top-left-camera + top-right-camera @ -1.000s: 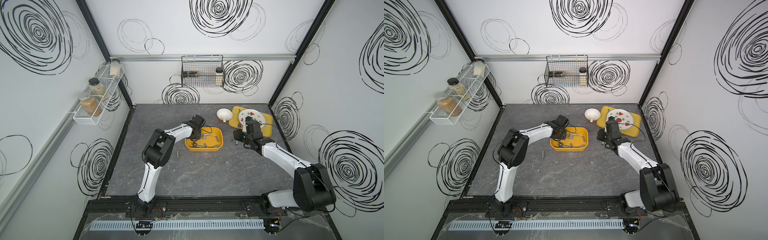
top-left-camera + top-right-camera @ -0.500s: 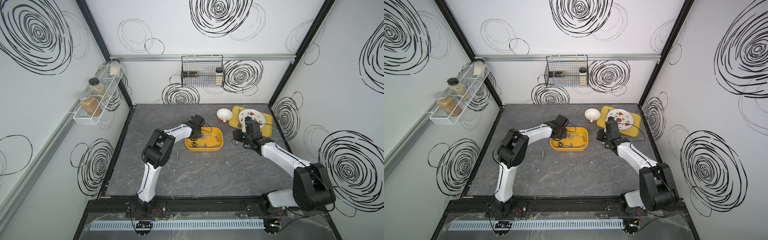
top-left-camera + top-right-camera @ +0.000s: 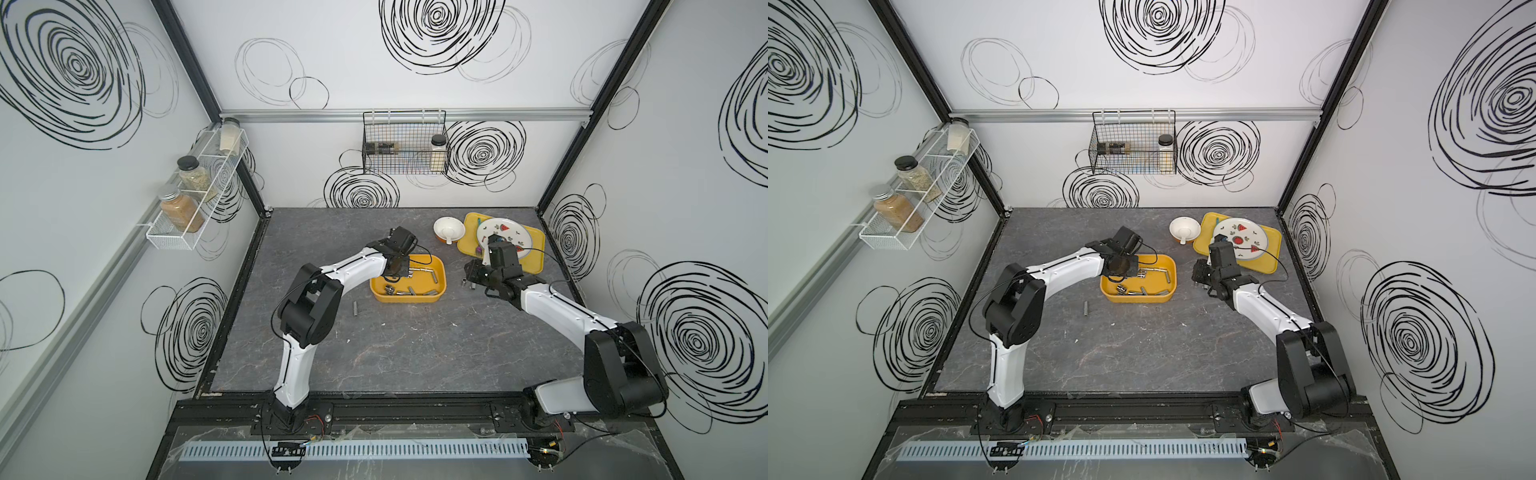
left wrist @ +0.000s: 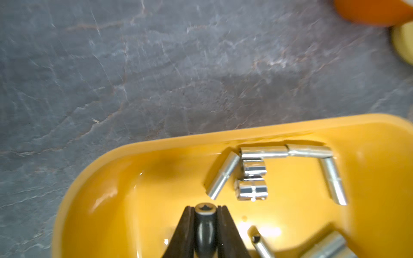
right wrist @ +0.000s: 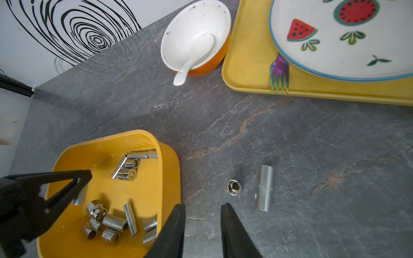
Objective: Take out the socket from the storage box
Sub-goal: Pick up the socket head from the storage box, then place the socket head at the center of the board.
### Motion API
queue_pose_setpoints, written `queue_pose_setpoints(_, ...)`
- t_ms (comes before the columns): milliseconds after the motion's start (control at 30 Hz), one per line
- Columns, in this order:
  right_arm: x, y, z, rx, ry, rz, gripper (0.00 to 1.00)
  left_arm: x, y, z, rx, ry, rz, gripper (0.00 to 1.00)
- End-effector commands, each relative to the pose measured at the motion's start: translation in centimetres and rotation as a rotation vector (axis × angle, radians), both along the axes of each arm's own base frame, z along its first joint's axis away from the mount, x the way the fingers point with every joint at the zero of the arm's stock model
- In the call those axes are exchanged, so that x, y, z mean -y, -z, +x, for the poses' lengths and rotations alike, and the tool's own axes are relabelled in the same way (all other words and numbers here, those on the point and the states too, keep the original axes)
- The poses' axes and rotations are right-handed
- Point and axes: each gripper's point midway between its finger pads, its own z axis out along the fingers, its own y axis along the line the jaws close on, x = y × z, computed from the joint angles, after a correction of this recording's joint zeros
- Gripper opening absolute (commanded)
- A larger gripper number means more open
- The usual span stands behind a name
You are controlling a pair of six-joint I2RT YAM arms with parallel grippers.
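Storage box (image 3: 409, 299) holds loose sockets (image 5: 114, 222), open table (image 3: 415, 353) at six o'clock; left gripper (image 4: 205, 208) clamps one socket (image 4: 205, 225) at its nine o'clock end, right gripper (image 5: 203, 206) gapes empty at three o'clock.

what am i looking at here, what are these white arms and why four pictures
These are two robot arms at one table, each ending in a two-fingered claw. Two pictures come from a camera pair overhead and look nearly alike. The other two come from cameras on the wrists, looking along the claws. The left claw is shut on a metal socket inside the yellow storage box, which holds many more. The right claw is open and empty above the grey table. Near it on the table are a long socket and a short one. Farther back are a bowl with a spoon, and a flat tray bearing a plate and fork.
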Motion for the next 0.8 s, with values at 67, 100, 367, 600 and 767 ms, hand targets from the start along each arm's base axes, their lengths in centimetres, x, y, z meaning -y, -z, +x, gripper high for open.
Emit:
queue_pose_setpoints(67,0.0,0.1,0.1,0.001,0.002,-0.010,0.32,-1.3,-3.9,-0.9,0.058,-0.034,-0.029,0.15)
queue_pose_setpoints(100,0.0,0.0,0.2,0.004,0.002,-0.011,0.32,-1.6,-4.2,-1.2,0.061,-0.041,-0.029,0.15)
queue_pose_setpoints(367,0.0,0.1,0.2,0.003,0.004,-0.014,0.32,-5.9,-5.2,-4.6,0.080,-0.132,-0.015,0.14)
queue_pose_setpoints(600,0.0,0.6,0.1,-0.004,0.005,-0.023,0.32,-12.2,-4.4,-8.3,0.123,-0.280,-0.027,0.15)
queue_pose_setpoints(767,0.0,0.8,0.1,-0.012,0.005,-0.030,0.32,-14.9,-2.0,-10.6,0.134,-0.353,-0.030,0.15)
